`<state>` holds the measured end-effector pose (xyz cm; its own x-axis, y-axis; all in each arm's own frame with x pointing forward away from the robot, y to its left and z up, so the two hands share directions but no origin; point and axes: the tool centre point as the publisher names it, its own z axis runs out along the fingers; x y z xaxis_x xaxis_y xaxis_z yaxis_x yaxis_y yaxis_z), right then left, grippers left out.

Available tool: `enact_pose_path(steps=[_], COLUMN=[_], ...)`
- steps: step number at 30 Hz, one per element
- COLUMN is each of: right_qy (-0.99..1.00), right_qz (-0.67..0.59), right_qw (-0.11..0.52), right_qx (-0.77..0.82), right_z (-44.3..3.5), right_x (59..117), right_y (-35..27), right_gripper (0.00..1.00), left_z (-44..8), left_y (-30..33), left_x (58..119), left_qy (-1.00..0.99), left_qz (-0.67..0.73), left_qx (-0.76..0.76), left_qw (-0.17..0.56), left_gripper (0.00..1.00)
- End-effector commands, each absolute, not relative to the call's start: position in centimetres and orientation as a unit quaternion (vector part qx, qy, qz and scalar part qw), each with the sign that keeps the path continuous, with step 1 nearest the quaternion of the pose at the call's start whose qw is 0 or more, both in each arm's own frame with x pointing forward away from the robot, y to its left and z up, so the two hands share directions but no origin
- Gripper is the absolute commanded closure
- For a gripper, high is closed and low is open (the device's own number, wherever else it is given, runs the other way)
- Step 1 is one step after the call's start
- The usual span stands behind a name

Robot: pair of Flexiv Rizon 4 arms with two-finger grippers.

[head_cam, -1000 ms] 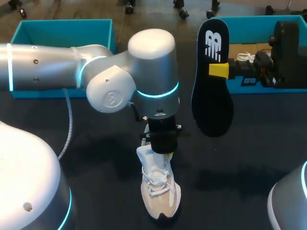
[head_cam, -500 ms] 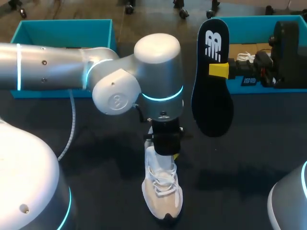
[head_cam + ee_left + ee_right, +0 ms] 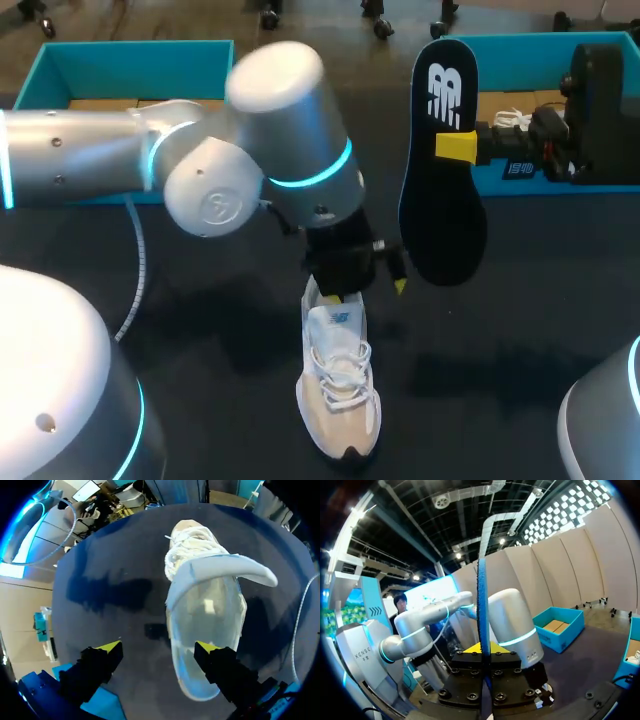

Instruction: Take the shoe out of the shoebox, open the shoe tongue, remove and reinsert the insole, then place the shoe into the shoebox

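Shoe (image 3: 338, 385): upright on the table (image 3: 200, 400), toe toward our base, heel under our left gripper (image 3: 159, 647). The tongue (image 3: 225, 570) is lifted and the mouth is open.

Left gripper: fingers wide apart, holding nothing. One tip is over the heel rim, the other over bare table beside the shoe.

Right gripper (image 3: 482, 652): clamped on the insole (image 3: 442, 170), which it holds on end above the table, apart from the shoe and near the far box (image 3: 540, 180).

Risks, as we judge them:
- The shoe is unheld, so a pushed insole could slide or tip it.
- The tongue may drop back and block the mouth.
- The insole, gripped near mid-length, may buckle at the toe.
- The left fingers sit where the insole must enter, so our arms could meet.
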<state>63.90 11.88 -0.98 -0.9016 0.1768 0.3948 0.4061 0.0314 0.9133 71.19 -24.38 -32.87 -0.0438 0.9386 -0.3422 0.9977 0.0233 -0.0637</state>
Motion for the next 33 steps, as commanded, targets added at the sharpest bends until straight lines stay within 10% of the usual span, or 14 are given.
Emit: enact_pose_path(steps=[1, 33], right_qy=[-0.713, -0.713], right_qz=[-0.665, -0.665], right_qw=[0.087, 0.087], right_qx=[-0.204, -0.204], right_z=[-1.1, -1.1], right_x=[64.1, 64.1], right_y=[12.1, 12.1], right_gripper=[1.00, 1.00], left_z=[-28.1, -18.1], left_y=[-21.6, -21.3], left_x=[71.6, 75.0], left_qy=[0.690, 0.524], left_qz=[-0.221, -0.448], left_qx=[0.658, 0.578], left_qw=[0.205, 0.437], left_gripper=[0.00, 0.00])
